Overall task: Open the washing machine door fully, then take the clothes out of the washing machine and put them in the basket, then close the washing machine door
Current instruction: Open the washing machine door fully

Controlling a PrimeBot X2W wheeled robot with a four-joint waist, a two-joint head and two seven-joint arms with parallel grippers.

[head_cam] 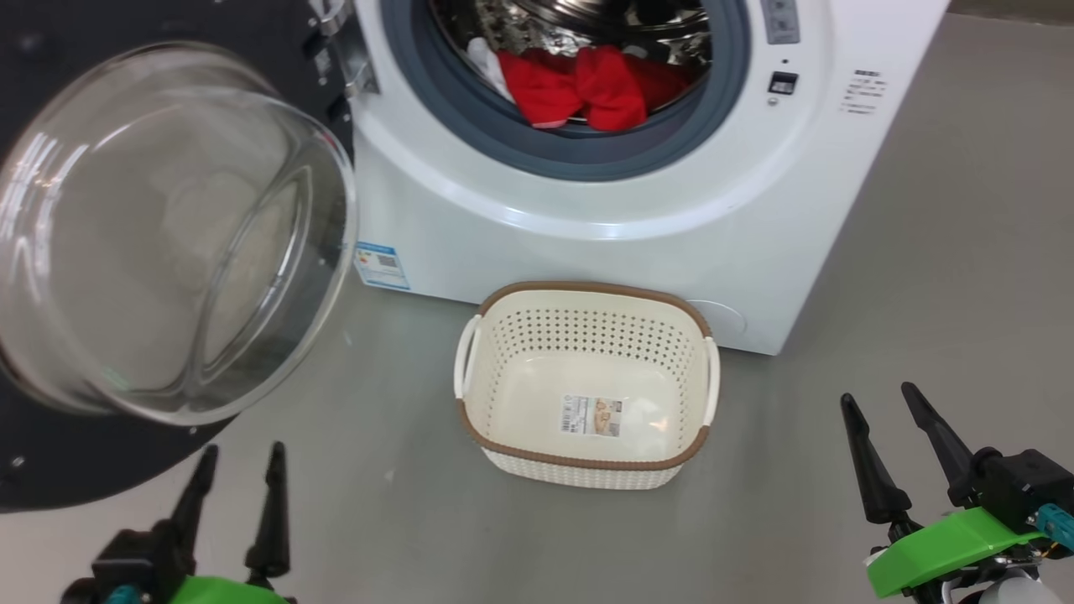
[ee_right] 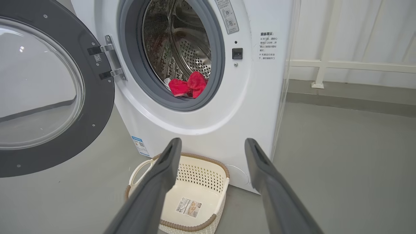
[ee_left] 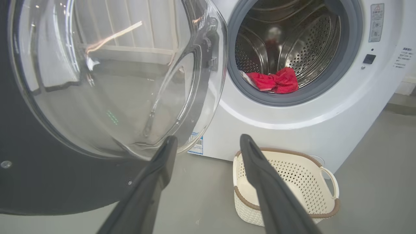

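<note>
The clothes [head_cam: 587,88] lie in a red heap at the near lip of the drum, inside the washing machine [head_cam: 638,210], resting against its grey rubber ring. None are in the basket [head_cam: 587,289], which stands empty on the floor just in front of the machine, below the opening. The washing machine door [head_cam: 168,243] hangs swung wide out to the left with its glass bowl facing us, so we judge the opening step done. All of the unloading is left, and then the closing. Our left gripper [head_cam: 242,453] hovers at near left, just below the door's black rim, fingers apart and holding nothing. Our right gripper [head_cam: 878,393] waits at near right, well apart from the basket, fingers likewise spread and empty.
</note>
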